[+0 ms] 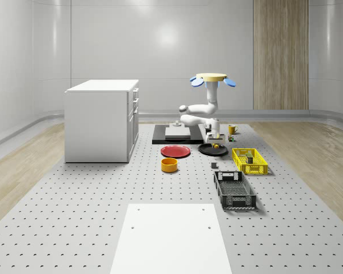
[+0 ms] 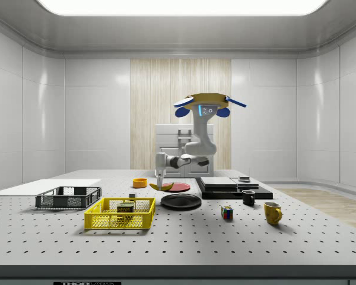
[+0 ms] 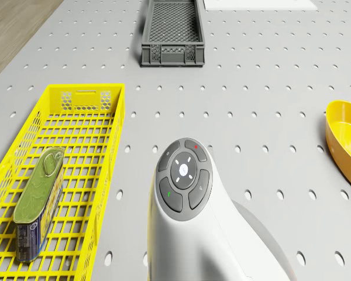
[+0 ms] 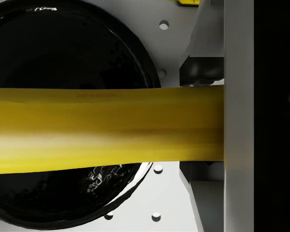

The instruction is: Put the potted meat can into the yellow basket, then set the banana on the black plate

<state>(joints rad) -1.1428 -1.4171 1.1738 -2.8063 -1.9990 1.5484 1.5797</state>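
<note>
My end effector (image 2: 159, 176) was pinching the banana (image 4: 106, 129), which lay crosswise between the fingers in the wrist view, with the black plate (image 4: 48, 43) directly below it. In the side view the fruit hung just above the counter (image 2: 320, 237), by the plate's far edge on the side view's left; I judged it not yet set down. My drone body (image 2: 204, 100) hovered over the back of the counter, above the plate and near a dark slab with a grey block on it (image 1: 177, 132).

The potted meat can (image 3: 40, 199) already lay in the yellow basket (image 3: 82, 99), so I took the first half as done; what remained was lowering the banana onto the plate and letting go.

Around that stood a red plate (image 1: 175, 151), an orange bowl (image 1: 169, 165), a dark grey crate (image 1: 234, 190), a yellow mug (image 2: 272, 212), a black cup (image 2: 248, 198) and a small coloured cube (image 2: 226, 213). The counter was a pale grey board dotted with holes, bearing a white cabinet (image 1: 100, 120) and a flat white sheet (image 1: 170, 237). The room had glossy grey walls, a wood-panelled strip and wooden flooring.
</note>
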